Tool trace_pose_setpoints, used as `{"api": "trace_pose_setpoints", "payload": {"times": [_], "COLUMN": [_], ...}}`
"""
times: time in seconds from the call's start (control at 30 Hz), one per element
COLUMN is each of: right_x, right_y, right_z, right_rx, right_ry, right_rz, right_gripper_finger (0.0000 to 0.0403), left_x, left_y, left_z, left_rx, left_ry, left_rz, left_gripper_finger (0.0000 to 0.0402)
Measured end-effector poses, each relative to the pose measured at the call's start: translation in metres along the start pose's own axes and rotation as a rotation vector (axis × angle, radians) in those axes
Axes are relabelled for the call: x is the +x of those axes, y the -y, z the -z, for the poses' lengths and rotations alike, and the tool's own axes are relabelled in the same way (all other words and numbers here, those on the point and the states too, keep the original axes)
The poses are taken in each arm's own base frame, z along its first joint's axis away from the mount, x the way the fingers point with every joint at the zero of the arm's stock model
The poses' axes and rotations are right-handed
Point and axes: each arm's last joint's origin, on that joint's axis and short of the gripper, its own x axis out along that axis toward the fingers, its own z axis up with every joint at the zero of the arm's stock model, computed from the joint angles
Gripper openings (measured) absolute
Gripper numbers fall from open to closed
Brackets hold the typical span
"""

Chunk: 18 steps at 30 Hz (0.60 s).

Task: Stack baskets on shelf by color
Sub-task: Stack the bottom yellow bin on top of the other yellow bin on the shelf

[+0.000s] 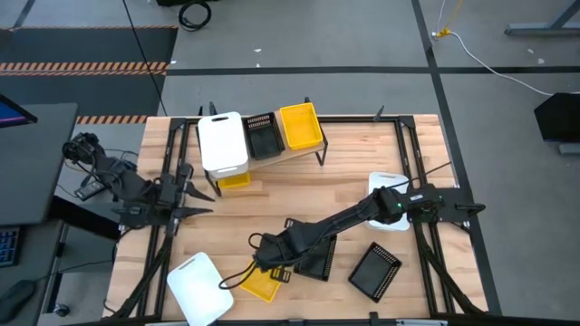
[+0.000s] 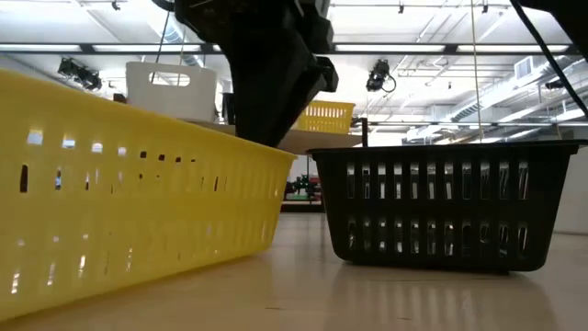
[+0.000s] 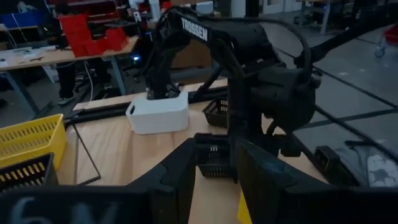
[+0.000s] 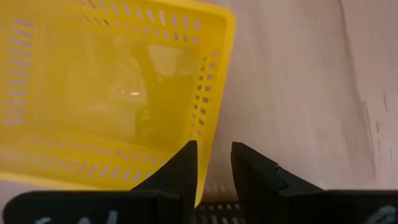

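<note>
The shelf [image 1: 299,149] at the table's far side carries a white basket [image 1: 222,140], a black basket [image 1: 263,136] and a yellow basket [image 1: 301,127] side by side. Another yellow basket [image 1: 234,179] stands on the table under its left end. My right gripper [image 1: 263,263] reaches to the near middle, over a yellow basket [image 1: 258,284] that rests on the table. In the right wrist view its fingers [image 4: 214,165] stand a little apart, just outside that basket's short wall [image 4: 208,106]. My left gripper [image 1: 201,200] waits open at the left. My right gripper points down beside the yellow basket's short wall, near a corner [image 4: 200,155]. One finger [image 4: 186,165] shows in front of the wall's rim; whether it touches the wall I cannot tell. Table wood and the edge of a black basket show between the fingers.
A white basket [image 1: 199,288] lies at the near left and another [image 1: 390,186] at the right under my right arm. Two black baskets [image 1: 317,258] [image 1: 376,270] stand at the near middle-right, one right beside the yellow basket, as the low view [image 2: 441,207] shows.
</note>
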Motion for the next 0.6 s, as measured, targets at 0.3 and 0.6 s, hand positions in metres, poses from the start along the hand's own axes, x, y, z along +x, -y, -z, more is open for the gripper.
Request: {"api": "trace_pose_setpoints", "payload": {"times": [0.3, 0.6], "right_x": [0.0, -0.009], "right_y": [-0.003, -0.034], "right_z": [-0.005, -0.004], "right_rx": [-0.005, -0.174], "right_ry": [0.043, 0.179], "right_rz": [-0.049, -0.2], "right_gripper_finger": [0.0103, 0.0103], "left_x": [0.005, 0.006], "left_y": [0.003, 0.003], "left_z": [0.001, 0.002], "left_rx": [0.005, 0.006], "left_ry": [-0.022, -0.026], "left_rz": [-0.001, -0.003], "left_gripper_finger": [0.0121, 0.0121]}}
